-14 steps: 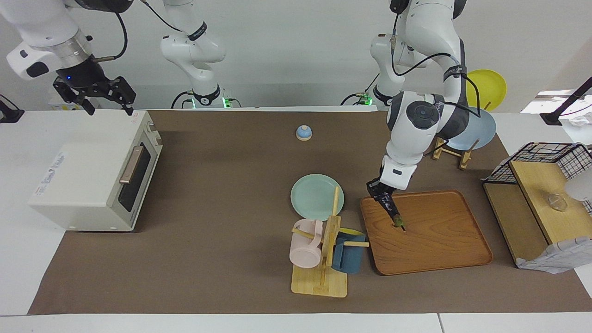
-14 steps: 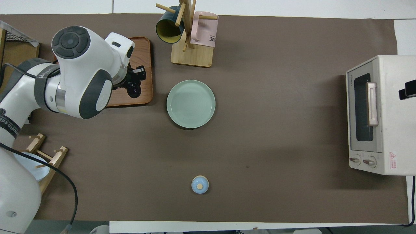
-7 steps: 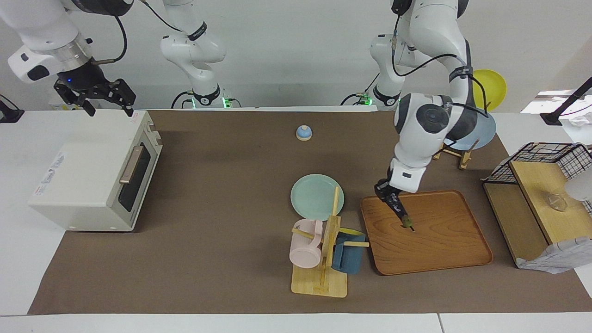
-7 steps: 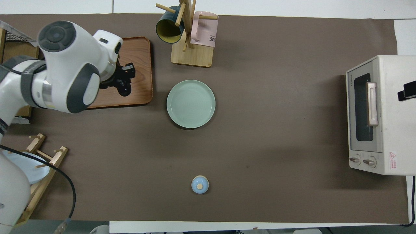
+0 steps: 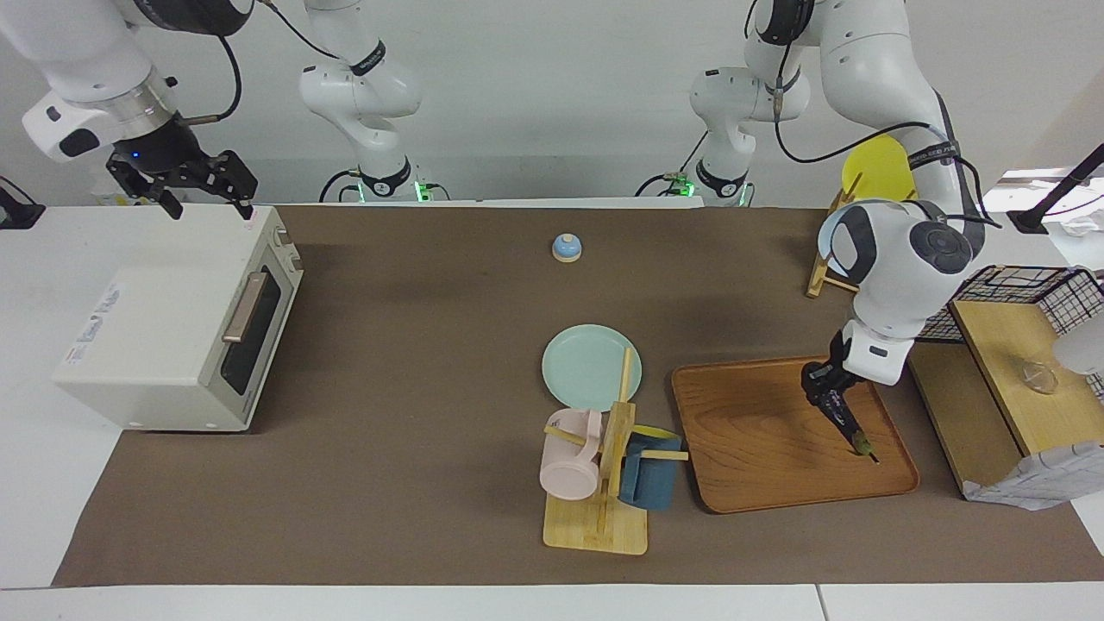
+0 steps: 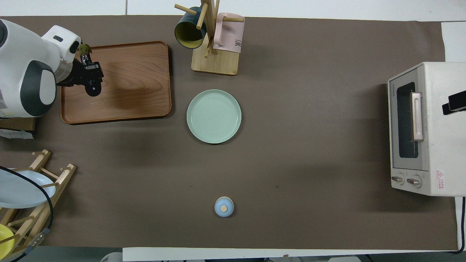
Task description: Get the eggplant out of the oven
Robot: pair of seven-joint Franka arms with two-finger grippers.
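The cream-white oven (image 5: 164, 332) stands at the right arm's end of the table with its dark glass door shut; it also shows in the overhead view (image 6: 433, 127). My left gripper (image 5: 826, 392) is shut on the dark eggplant (image 5: 851, 429) and holds it tilted, green stem end (image 6: 85, 49) down, low over the wooden tray (image 5: 759, 431) near the tray's edge toward the left arm's end. The overhead view shows the left gripper (image 6: 88, 74) over that tray (image 6: 134, 83). My right gripper (image 5: 205, 194) hangs open and empty above the oven's top.
A green plate (image 5: 591, 366) lies beside the tray. A mug rack (image 5: 604, 483) with a pink and a blue mug stands beside the tray too. A small blue bell (image 5: 567, 247) sits nearer the robots. A plate rack (image 5: 819, 280) and a wire basket on a wooden shelf (image 5: 1009, 371) stand at the left arm's end.
My left arm has carried the eggplant across the tray toward the left arm's end of the table. The right gripper has stayed above the oven.
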